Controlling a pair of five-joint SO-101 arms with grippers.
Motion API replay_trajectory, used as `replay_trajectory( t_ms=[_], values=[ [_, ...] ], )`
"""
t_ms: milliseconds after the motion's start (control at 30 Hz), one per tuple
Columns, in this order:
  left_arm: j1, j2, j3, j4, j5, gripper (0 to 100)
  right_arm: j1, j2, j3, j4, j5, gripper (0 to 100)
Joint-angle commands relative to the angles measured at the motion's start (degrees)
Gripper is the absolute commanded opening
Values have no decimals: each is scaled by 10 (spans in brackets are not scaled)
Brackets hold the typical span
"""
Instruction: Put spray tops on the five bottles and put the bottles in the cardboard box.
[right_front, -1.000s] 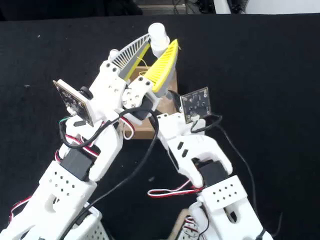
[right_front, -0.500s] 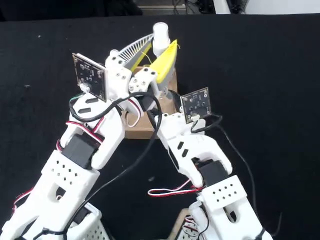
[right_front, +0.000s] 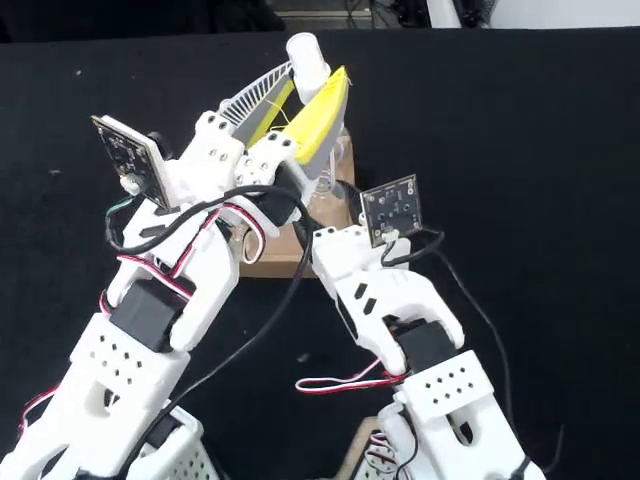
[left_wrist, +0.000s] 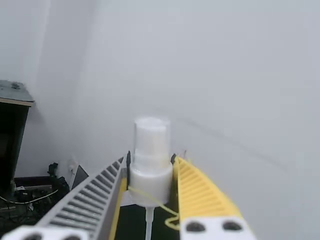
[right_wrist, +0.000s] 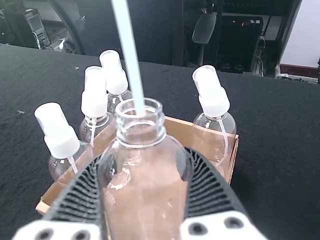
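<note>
Left gripper (left_wrist: 150, 162) clamped on spray top (left_wrist: 150, 145), dip tube (right_wrist: 127, 55) hanging down into the open neck of the bottle (right_wrist: 141, 175). Right gripper (right_wrist: 142, 167) clenched round that bottle's body, upright, by the cardboard box (right_wrist: 232, 150). One capped bottle stands in the box, three outside it.

Bright even light, soft faint shadows, highlights on clear bottle (right_wrist: 140, 165)
</note>
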Motion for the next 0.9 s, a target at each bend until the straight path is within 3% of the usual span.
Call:
replay_trajectory(
  t_ms=[0,867],
  values=[
    [-22,16,-27,-14,8,29,-7,-20,-6,-18,1,11],
    [-62,15,-48,-13,12,29,-9,-20,-4,-18,0,11]
  ],
)
